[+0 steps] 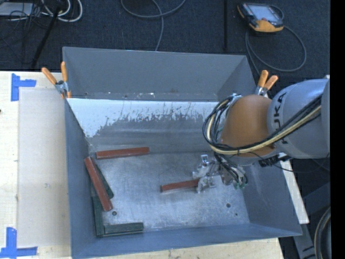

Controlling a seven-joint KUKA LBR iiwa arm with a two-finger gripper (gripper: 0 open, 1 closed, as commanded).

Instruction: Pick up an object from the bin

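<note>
The hand [206,178] is lowered onto the arm-side end of a reddish-brown stick [178,187] on the bin [156,74] floor; whether it is spread cannot be told. Beside the hand, "UKA" is read on the arm [294,123].

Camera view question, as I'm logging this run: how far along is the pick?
Done: the gripper is down at the right end of the reddish-brown stick lying mid-floor in the bin. In hand: the grasp itself; whether it grips the stick I cannot tell. Left: the lift, as the stick lies flat on the floor.
</note>
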